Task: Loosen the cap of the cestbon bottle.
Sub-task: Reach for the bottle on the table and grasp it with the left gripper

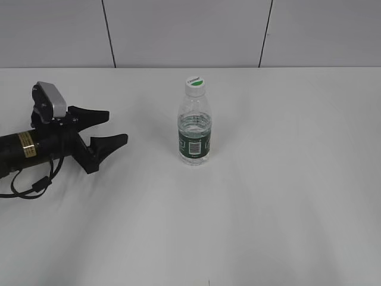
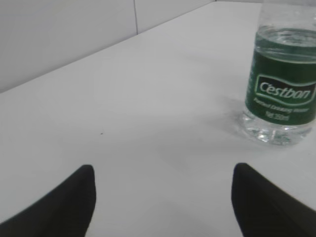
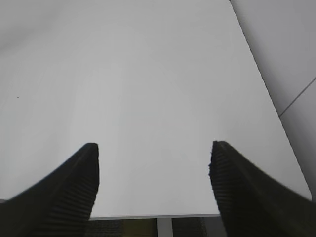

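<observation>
Left pincer [image 1: 113,128] released, right pincer [image 3: 154,170] released – one cestbon bottle [image 1: 194,134] upright, one cap [image 1: 194,84] on.

A plain white table [image 1: 286,196] is seen, bounded at the back by a pale grey panelled wall [image 1: 190,30] with dark seams. One thing is carried directly on it: the cestbon bottle [image 1: 194,128], stood upright near the middle, closer to the wall than to the near edge. Its base is set flat on the surface, and the white cap [image 1: 194,85] with a green mark is seated on its neck. A dark green label band is worn round its lower half. A soft shadow is cast on the table beside the bottle's base. A tiny dark speck [image 2: 101,132] is seen on the surface left of the bottle in the left wrist view.
</observation>
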You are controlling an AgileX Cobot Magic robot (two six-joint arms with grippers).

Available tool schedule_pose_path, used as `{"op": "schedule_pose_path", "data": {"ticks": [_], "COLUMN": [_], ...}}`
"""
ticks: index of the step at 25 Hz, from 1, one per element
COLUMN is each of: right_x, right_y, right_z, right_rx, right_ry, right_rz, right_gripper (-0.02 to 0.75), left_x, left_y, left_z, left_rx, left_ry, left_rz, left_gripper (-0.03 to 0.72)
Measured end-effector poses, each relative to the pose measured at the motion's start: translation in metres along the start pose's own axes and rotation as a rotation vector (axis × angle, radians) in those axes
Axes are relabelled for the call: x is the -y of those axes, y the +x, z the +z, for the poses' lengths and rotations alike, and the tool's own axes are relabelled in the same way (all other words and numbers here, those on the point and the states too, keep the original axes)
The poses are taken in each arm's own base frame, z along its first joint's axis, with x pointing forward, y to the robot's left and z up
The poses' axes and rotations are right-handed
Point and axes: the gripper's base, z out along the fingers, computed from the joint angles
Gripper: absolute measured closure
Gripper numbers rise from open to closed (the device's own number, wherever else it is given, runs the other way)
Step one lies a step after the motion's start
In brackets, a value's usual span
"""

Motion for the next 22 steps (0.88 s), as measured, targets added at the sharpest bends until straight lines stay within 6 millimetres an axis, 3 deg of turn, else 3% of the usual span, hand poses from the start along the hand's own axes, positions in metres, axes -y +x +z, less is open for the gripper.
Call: {"op": "schedule_pose_path", "data": {"ticks": [12, 22], "right_x": [0.000, 0.000], "right_y": [0.000, 0.000], "right_z": [0.000, 0.000], "right_rx": [0.000, 0.000], "right_ry": [0.000, 0.000], "right_rz": [0.000, 0.000], "right_gripper": [0.204, 0.204], "left_x": [0.048, 0.050], "left_y": [-0.012, -0.012], "left_z": [0.039, 0.075], "left_rx": [0.012, 0.047], "left_ry": [0.161, 0.246], "left_rz": [0.025, 0.052], "left_gripper": [0.164, 0.164]}}
